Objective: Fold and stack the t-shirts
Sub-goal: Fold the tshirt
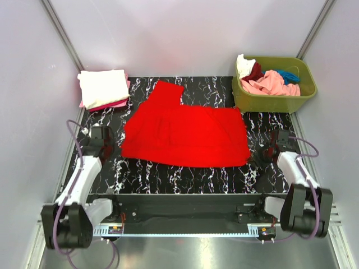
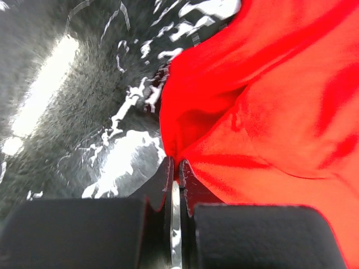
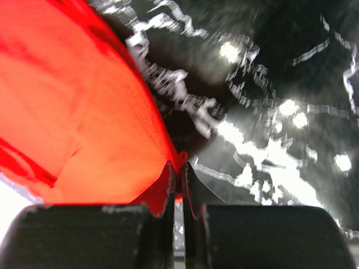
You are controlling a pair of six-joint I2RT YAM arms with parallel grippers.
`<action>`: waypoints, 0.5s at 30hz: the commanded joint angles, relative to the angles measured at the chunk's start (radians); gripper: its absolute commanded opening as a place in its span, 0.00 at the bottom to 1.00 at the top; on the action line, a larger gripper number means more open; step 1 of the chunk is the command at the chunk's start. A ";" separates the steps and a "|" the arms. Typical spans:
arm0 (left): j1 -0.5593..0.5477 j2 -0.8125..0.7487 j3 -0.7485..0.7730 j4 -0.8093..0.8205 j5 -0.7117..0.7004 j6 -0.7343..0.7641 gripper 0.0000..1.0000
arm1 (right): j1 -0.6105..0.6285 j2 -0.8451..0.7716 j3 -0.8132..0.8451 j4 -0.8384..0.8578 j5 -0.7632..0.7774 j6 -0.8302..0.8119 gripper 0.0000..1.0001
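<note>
A bright red t-shirt (image 1: 185,131) lies spread across the middle of the black marbled table (image 1: 168,176), one sleeve pointing to the back. My left gripper (image 1: 116,147) sits at its near left corner. In the left wrist view that gripper (image 2: 175,167) is shut on a pinch of the red cloth (image 2: 263,106). My right gripper (image 1: 259,152) is at the near right corner. The right wrist view shows it (image 3: 180,167) shut on the shirt's edge (image 3: 73,112), with red cloth between the tips.
A folded cream-white t-shirt (image 1: 102,87) lies on a pink one (image 1: 115,103) at the back left. An olive-green bin (image 1: 275,103) at the back right holds crumpled pink (image 1: 269,84), teal (image 1: 289,75), dark red (image 1: 256,72) and white (image 1: 244,66) shirts. Grey walls enclose the table.
</note>
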 commanded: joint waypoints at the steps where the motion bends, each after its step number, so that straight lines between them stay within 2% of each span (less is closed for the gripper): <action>1: 0.004 -0.104 0.091 -0.119 -0.010 -0.003 0.00 | -0.004 -0.103 0.073 -0.134 0.024 -0.003 0.00; 7: 0.005 -0.223 0.129 -0.265 0.045 -0.040 0.01 | -0.005 -0.210 0.104 -0.288 0.058 0.003 0.00; 12: 0.004 -0.312 0.141 -0.392 0.117 -0.057 0.02 | -0.007 -0.286 0.095 -0.354 0.067 0.005 0.00; 15: 0.005 -0.395 0.154 -0.468 0.111 -0.051 0.03 | -0.007 -0.318 0.091 -0.389 0.061 0.008 0.00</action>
